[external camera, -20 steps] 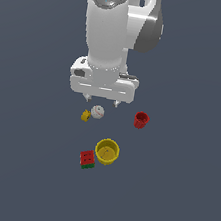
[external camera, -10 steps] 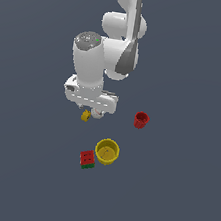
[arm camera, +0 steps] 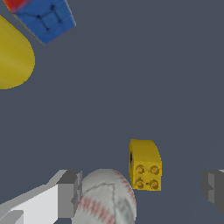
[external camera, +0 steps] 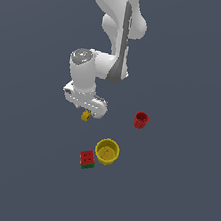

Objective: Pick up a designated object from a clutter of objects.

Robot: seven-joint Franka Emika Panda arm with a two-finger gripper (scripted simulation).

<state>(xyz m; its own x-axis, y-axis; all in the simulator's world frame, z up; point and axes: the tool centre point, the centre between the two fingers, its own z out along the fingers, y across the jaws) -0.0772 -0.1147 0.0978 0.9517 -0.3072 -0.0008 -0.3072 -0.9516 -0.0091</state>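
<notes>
Low over the dark grey desk [external camera: 178, 204], tool [arm camera: 142, 192] with fingers [arm camera: 69, 192] spread wide apart, clamped on nothing

Between those fingers in the wrist view: small yellow brick [arm camera: 145, 165] with four studs on one face, resting on the desk, clear of both fingers, closer to the middle of the gap than to either pad

Just beside the brick, white ball [arm camera: 105, 197] with red stitching, pressed up against or right next to one finger; contact between ball and brick not certain

In the exterior view, brick [external camera: 86, 116] peeking out just under the white wrist housing, ball hidden behind the arm there

Red cup [external camera: 141, 120] upright, well apart from the brick, toward the exterior view's right

Yellow bowl [external camera: 107, 151] nearer the camera than the brick, open side up

Cube [external camera: 87, 159] just beside the bowl, on the exterior view's left of it, red on top and green along the lower edge; blue face showing in the wrist view [arm camera: 43, 17], next to the bowl's curved yellow wall [arm camera: 15, 57]
</notes>
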